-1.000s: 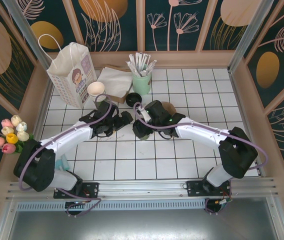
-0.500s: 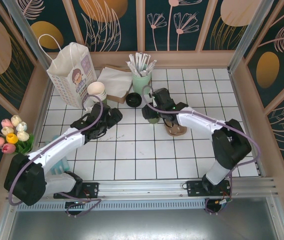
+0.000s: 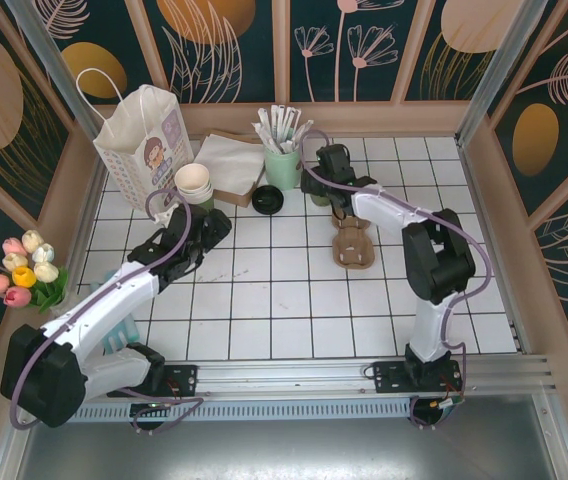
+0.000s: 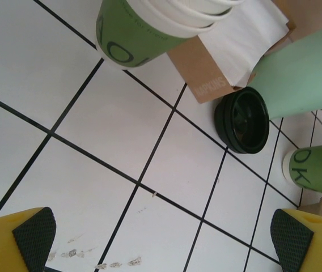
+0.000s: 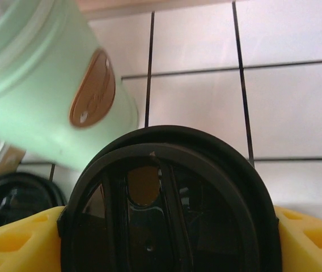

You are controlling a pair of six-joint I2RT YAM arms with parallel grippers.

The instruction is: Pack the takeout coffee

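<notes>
The jaws of the right gripper (image 3: 316,188) pinch the cup (image 4: 318,171) near its lid (image 5: 166,204), just beside the holder (image 3: 284,168), likely to keep it level. The jaws of the left gripper (image 4: 162,233) stand spread above the desk (image 4: 47,73), holding nothing.

Left arm (image 3: 114,295) and right arm (image 3: 384,205): white shells, black joints, looping purple cables (image 3: 150,206). Yellow fingers (image 4: 5,243) carry black textured pads (image 4: 33,231). Black base plates (image 3: 159,380) sit at six o'clock.

Top cam sits above and behind my bases, looking down on the whole surface (image 3: 264,300). Both wrist cams are close and low, and both catch the mint holder (image 4: 305,73) (image 5: 30,85).
</notes>
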